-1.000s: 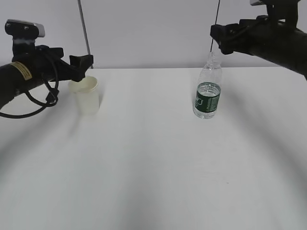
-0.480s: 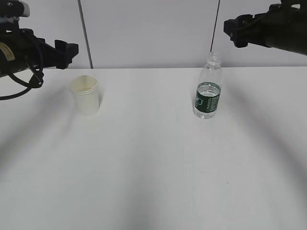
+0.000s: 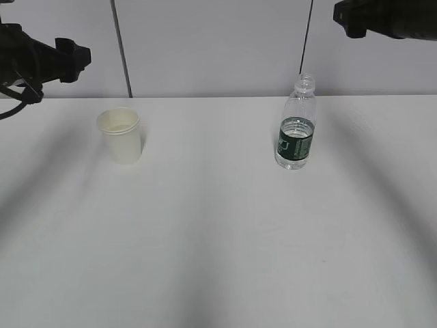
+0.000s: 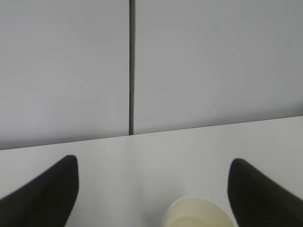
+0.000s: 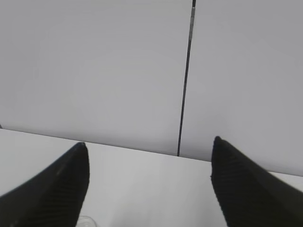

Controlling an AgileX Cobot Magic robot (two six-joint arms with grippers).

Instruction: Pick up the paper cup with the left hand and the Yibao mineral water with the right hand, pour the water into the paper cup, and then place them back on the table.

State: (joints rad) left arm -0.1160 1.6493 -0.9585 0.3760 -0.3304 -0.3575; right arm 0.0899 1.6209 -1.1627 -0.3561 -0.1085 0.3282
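The left hand (image 3: 65, 56) is matte black and blocky, trailing a black cable (image 3: 20, 96); the right hand (image 3: 355, 17) looks equally black, its fingertips (image 5: 61, 189) seemingly finely textured.

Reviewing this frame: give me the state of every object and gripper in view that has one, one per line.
paper cup: upright on the table, free of any gripper, contents not readable.
Yibao mineral water: upright, uncapped, partly filled, not held.
left gripper: open, empty, raised above and left of the cup.
right gripper: open, empty, raised above and right of the bottle.
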